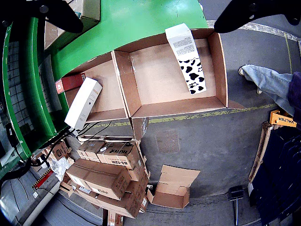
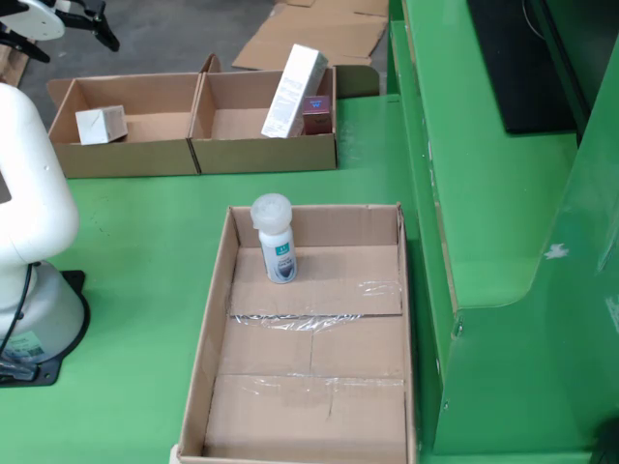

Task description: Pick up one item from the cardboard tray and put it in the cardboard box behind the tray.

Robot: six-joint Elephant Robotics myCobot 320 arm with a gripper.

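Observation:
In the still overhead view a white bottle (image 2: 276, 242) with a pale cap stands upright at the far end of the flat cardboard tray (image 2: 215, 338). Behind the tray sit two joined boxes. The left box (image 2: 68, 159) holds a white carton (image 2: 102, 124); in the view that rides on the gripper this cow-spotted carton (image 1: 189, 59) leans against the box wall (image 1: 218, 66). My gripper (image 2: 60, 41) hovers high above that left box. It is open, its black fingers (image 1: 61, 14) spread wide with nothing between them.
The neighbouring box (image 2: 319, 150) holds a long white carton (image 2: 293, 79) and a red pack (image 2: 314, 111). The arm's white base (image 2: 29, 251) stands left of the tray. A green machine frame (image 2: 503, 242) rises on the right. A person's leg (image 1: 268, 82) and stacked cartons (image 1: 106, 176) are on the floor.

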